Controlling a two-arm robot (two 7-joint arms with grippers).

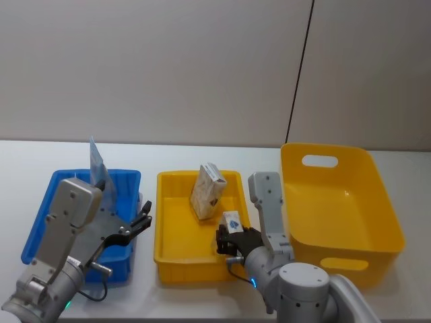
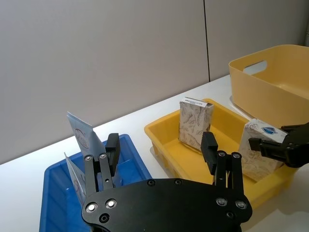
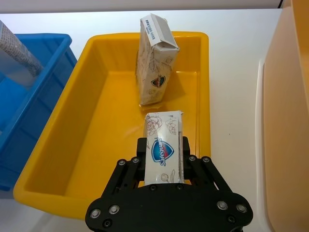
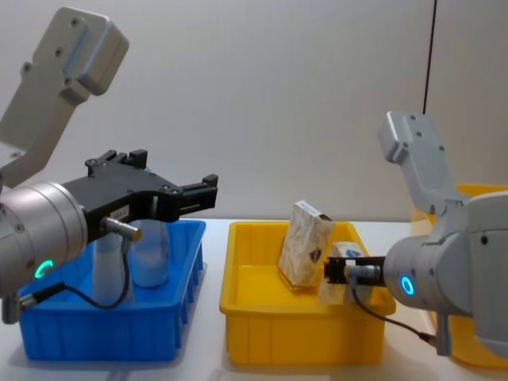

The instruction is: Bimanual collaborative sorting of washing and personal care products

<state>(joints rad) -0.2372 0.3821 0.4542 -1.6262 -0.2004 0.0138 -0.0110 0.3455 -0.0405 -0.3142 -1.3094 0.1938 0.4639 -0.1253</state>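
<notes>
Cartons: I am counting two small patterned cartons. One carton [image 3: 163, 145] is sitting upright in the near right part of the shallow yellow bin [image 1: 168, 232]; I cannot tell whether it is touching the floor. The other carton [image 1: 207, 192] is standing tilted at the far end, apart from the first.
Right hand: the right hand [image 3: 163, 162] is gripping the near carton by its sides, fingers closed against it.
Tubes: I am seeing two squeeze tubes [image 1: 97, 161], standing in the blue bin [image 1: 39, 225], flat ends up.
Left hand: the left hand [image 1: 140, 224] is hovering over the blue bin's near right side, fingers spread wide, holding nothing.
Around: one large yellow bin [image 1: 377, 202] with handle slots is sitting to the right, all three bins on the white tabletop [image 1: 20, 161].
In the way: my left arm is covering much of the blue bin from the head.
</notes>
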